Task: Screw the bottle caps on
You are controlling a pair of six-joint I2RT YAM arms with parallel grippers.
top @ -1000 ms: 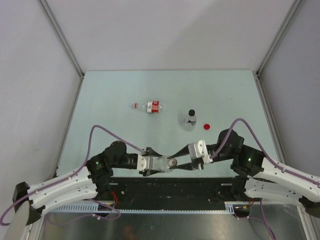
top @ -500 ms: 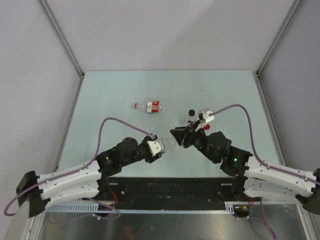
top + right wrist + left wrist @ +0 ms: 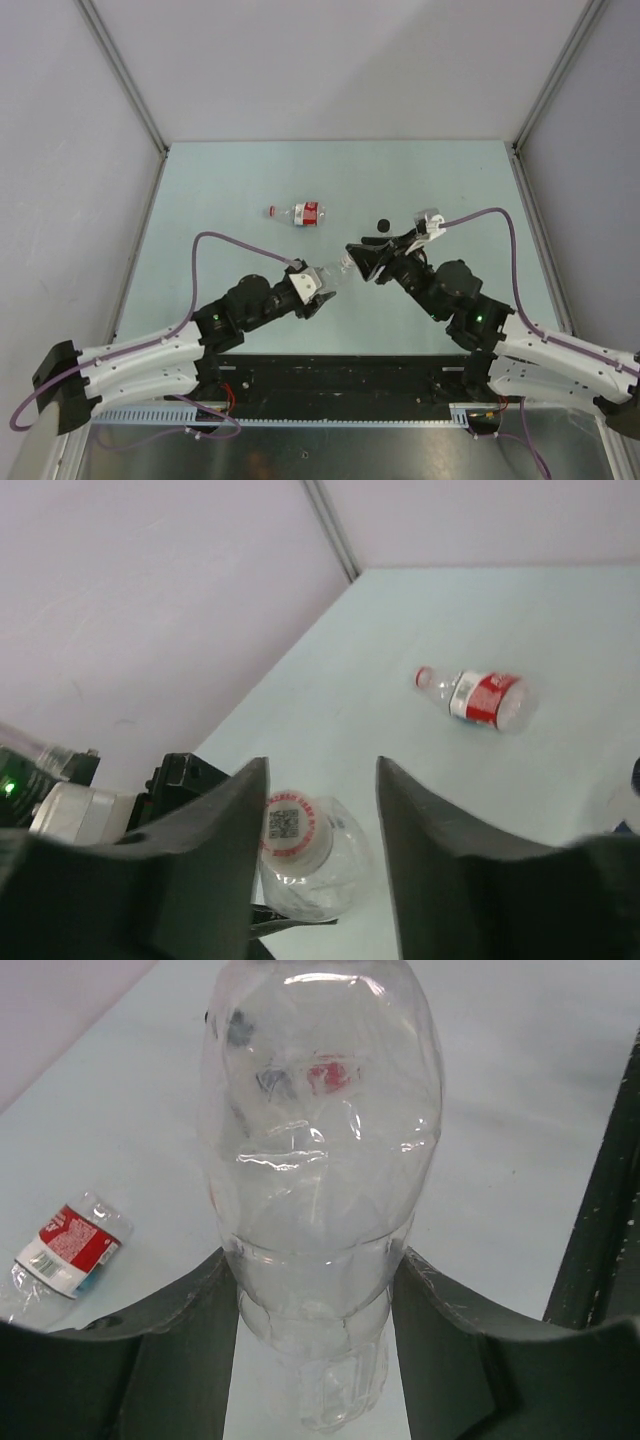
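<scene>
Clear bottle (image 3: 320, 1160) now solely in left hand (image 3: 312, 1265)

1. The far and right stretches of the table (image 3: 470, 180) look open to me.
2. The labelled bottle (image 3: 305, 212) lies on its side left of centre, well apart from both arms.
3. A black cap (image 3: 381, 224), probably on a standing bottle, crowds my right gripper (image 3: 358, 258).
4. The clear bottle (image 3: 338, 272) in my left gripper (image 3: 322, 280) fills the gap between the arms.
</scene>
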